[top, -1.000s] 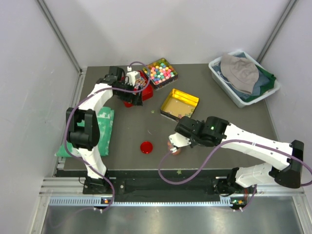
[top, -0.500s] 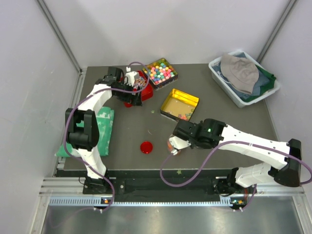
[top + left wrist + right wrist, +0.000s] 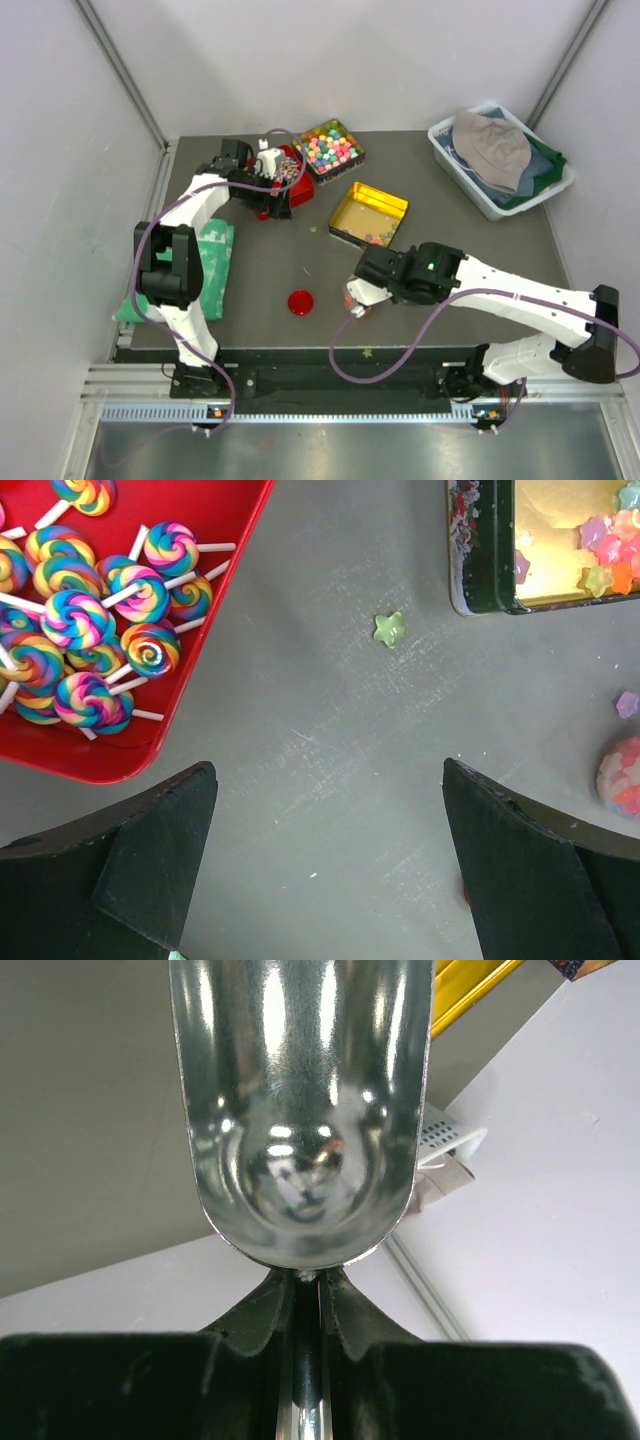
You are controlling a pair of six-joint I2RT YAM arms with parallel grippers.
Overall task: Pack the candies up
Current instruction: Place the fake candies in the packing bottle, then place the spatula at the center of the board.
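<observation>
The candies [image 3: 600,555] are tiny star-shaped pieces lying in a gold tin [image 3: 345,205]. A green candy [image 3: 388,629] and a purple one [image 3: 627,703] lie loose on the table. A small round jar [image 3: 625,777] holding pink and orange candies stands under my right wrist in the top view. My right gripper [image 3: 305,1285] is shut on the handle of a metal scoop [image 3: 300,1110], whose bowl is empty. My left gripper [image 3: 327,770] hangs open over bare table beside the red tray, with nothing between its fingers.
A red tray [image 3: 215,600] of rainbow lollipops sits by the left gripper. A tin of pastel balls [image 3: 328,147] is at the back, a white bin [image 3: 445,150] of cloth at the back right, a red lid [image 3: 300,302] near the front and a green cloth [image 3: 210,265] at the left.
My right arm has shifted slightly left and towards the front with the scoop. The left arm has barely moved.
</observation>
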